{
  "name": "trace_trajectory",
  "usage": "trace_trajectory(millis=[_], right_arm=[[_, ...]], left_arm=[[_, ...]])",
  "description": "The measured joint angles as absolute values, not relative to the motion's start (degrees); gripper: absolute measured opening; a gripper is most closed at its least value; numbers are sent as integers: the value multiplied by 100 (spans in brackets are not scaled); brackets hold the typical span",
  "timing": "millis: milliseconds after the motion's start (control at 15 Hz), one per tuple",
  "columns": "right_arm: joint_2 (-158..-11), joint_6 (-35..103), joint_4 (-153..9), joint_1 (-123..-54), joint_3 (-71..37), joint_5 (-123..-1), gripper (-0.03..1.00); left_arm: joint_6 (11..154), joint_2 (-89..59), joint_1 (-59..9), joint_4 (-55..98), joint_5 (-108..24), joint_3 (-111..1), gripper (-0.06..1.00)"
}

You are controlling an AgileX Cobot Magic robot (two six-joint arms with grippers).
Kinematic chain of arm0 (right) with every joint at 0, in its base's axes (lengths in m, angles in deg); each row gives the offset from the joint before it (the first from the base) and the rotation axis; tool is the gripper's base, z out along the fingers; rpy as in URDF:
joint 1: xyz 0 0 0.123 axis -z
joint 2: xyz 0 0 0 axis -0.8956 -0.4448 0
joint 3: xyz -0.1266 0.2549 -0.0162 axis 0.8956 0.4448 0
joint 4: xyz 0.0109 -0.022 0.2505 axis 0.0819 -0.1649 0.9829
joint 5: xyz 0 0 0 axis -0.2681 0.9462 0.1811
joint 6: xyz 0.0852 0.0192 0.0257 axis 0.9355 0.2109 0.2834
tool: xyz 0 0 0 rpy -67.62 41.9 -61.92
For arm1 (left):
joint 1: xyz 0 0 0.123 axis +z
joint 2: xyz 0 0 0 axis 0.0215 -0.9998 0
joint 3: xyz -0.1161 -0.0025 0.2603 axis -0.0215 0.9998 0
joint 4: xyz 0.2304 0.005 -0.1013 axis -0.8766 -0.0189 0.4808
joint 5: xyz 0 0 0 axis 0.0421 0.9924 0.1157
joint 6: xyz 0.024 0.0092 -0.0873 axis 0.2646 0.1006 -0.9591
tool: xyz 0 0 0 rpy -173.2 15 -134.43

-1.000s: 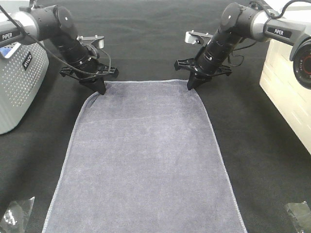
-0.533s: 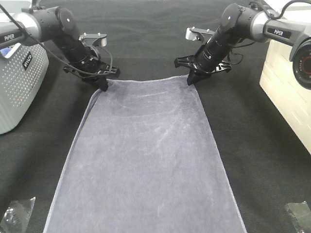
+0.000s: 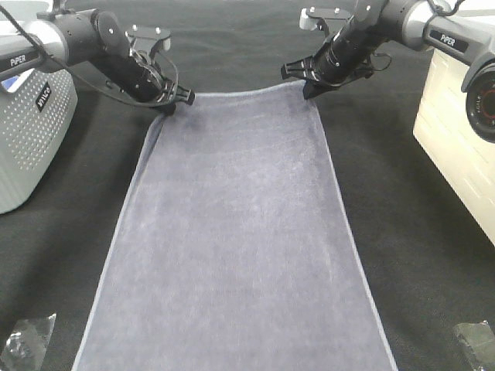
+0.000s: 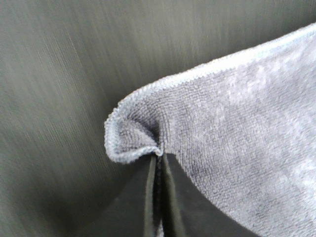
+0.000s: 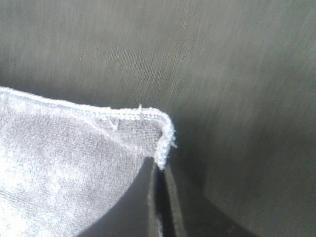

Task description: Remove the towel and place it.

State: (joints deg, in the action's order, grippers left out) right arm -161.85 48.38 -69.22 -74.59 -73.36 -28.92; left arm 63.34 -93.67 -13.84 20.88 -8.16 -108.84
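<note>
Black-matted table (image 3: pixel 232 46) filling the high view, dark and finely textured. Long rectangular grey-lavender terry towel (image 3: pixel 236 232) with a thin pale stitched hem, spread lengthwise down the middle of the table, near end running past the lower edge of the view, far end raised slightly and sagging a little between its two held corners. Perforated grey plastic box (image 3: pixel 31 135) at the left border, bearing a small dark label. Cream-coloured cabinet (image 3: pixel 460 131) at the right border, a round black arm joint (image 3: pixel 481 91) in front of it. Two black-and-silver arms reaching in from the upper corners, each marked with white lettering. Two pieces of clear tape stuck on the table at the lower corners, one left (image 3: pixel 27 340), one right (image 3: pixel 476 340), both apart from the towel.

Left end effector (image 3: pixel 172 104) pinched onto the far left corner of the towel; in the left wrist view (image 4: pixel 157 160), black fingers (image 4: pixel 140 197) pressed almost together with the hem curled into a small fold just beyond the tips. Right end effector (image 3: pixel 308 86) clamped onto the far right corner; in the right wrist view (image 5: pixel 160 170), fingers (image 5: pixel 173 207) narrowly closed with the frayed corner of the hem caught between them.
</note>
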Motion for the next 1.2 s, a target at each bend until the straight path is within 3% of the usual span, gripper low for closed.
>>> trace_trajectory(millis=[600, 1200], right_arm=[[-16185, 4838, -6933, -7459, -7336, -4244, 2], [-16197, 4838, -6905, -7459, -7336, -4450, 2]], left_arm=[[6591, -9373, -1384, 2019, -2352, -10884, 1], [6609, -9424, -1384, 1933, -2615, -10884, 1]])
